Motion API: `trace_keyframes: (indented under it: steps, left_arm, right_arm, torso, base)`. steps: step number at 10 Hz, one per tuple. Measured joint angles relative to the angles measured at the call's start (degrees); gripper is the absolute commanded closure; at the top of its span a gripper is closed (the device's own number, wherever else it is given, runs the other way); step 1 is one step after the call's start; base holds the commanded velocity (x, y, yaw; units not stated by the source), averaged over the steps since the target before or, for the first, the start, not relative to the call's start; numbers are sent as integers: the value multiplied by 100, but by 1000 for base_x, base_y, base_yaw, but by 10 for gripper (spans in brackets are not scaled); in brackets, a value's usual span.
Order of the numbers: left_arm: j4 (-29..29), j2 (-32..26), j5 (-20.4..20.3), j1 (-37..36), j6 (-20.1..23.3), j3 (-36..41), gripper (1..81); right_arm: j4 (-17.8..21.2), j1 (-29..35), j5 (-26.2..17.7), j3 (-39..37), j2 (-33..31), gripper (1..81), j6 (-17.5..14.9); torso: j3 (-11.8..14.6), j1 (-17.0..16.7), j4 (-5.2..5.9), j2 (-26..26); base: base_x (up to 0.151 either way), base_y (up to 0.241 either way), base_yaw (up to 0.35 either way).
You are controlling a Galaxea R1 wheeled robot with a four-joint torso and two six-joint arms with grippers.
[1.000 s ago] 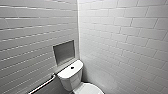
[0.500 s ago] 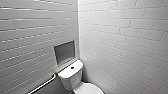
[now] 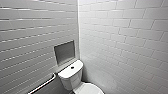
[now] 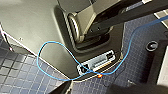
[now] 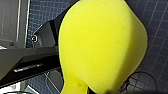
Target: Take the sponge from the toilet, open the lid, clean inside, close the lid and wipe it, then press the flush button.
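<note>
The sponge [image 5: 100, 47] is bright yellow and looms very close in the right wrist view, above the dark blue floor, with my right gripper shut on it. In the head view the toilet stands low in the corner of the room. Its white tank top [image 3: 65, 72] carries the small dark flush button [image 3: 72, 67]. Just in front of the tank, the white lid [image 3: 88, 89] lies down over the bowl, cut off by the picture's edge. My left gripper is open and holds nothing.
White tiled walls meet in a corner behind the toilet. A grey recessed niche [image 3: 64, 52] sits above the tank, and a metal grab bar [image 3: 43, 85] runs along the left wall. In the left wrist view a blue cable [image 4: 50, 65] loops over my base and the dark floor tiles [image 4: 20, 72].
</note>
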Motion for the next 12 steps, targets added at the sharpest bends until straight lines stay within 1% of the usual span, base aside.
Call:
trace_keyframes:
  steps: [2, 4, 5, 7, 8, 9, 10, 12]
  left_arm:
    - [0, 17, 7, 15, 0, 0, 10]
    - [0, 17, 66, 9, -41, 0, 10]
    - [-2, 17, 173, 1, -61, 0, 10]
    - [-5, 61, 584, 1, -66, 0, 10]
    - [-33, 105, 834, 0, -66, -5, 10]
    - [-66, 130, 936, -21, -66, -5, 10]
    - [-74, 157, 952, -38, -66, -5, 10]
    - [-91, 152, 955, -30, -66, -5, 10]
  right_arm:
    - [-43, 6, -9, 0, 52, 811, 0]
    - [-43, 16, -38, -1, 48, 811, 0]
    - [-48, 17, -157, -1, 74, 811, 0]
    - [-180, 33, -1003, -1, 218, 811, 0]
    - [-360, 52, -1375, 0, 336, 811, 0]
    - [-558, 77, -1488, 27, 408, 811, 0]
    - [-635, 80, -1521, 115, 422, 811, 11]
    - [-646, 46, -1588, 149, 422, 811, 49]
  torso:
    - [0, -81, 0, 120]
    - [0, -94, 0, 135]
    - [0, -96, 0, 135]
    - [0, -96, 0, 135]
    - [0, -96, 0, 135]
    - [0, -96, 0, 135]
    - [0, -96, 0, 135]
    - [0, -96, 0, 138]
  base:
    - [0, 0, 0]
    - [0, 0, 0]
    - [0, 0, 0]
    - [0, 0, 0]
    - [0, 0, 0]
    - [0, 0, 0]
    - [0, 0, 0]
    - [0, 0, 0]
